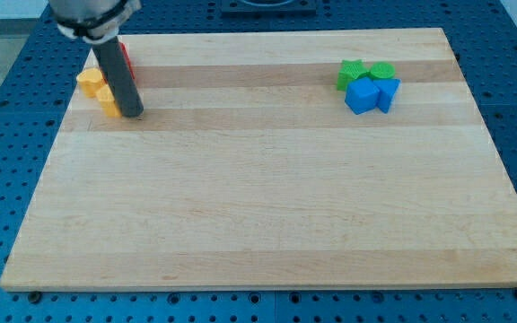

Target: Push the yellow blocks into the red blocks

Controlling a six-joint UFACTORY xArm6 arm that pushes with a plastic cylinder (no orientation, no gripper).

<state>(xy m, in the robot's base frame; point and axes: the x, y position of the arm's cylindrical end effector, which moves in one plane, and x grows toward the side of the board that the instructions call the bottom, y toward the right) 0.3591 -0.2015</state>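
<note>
Two yellow blocks sit near the board's top left corner: one [89, 82] at the left edge and one [108, 100] just below and right of it; their shapes are partly hidden. A red block [125, 57] shows as a sliver behind the rod, above the yellow blocks; most of it is hidden. My tip [133, 113] rests on the board touching the right side of the lower yellow block. The dark rod rises from it up and to the left.
At the top right stands a tight cluster: a green star-like block [350, 74], a green rounded block [382, 71], a blue cube [361, 95] and a blue block [388, 93]. The wooden board [267, 197] lies on a blue perforated table.
</note>
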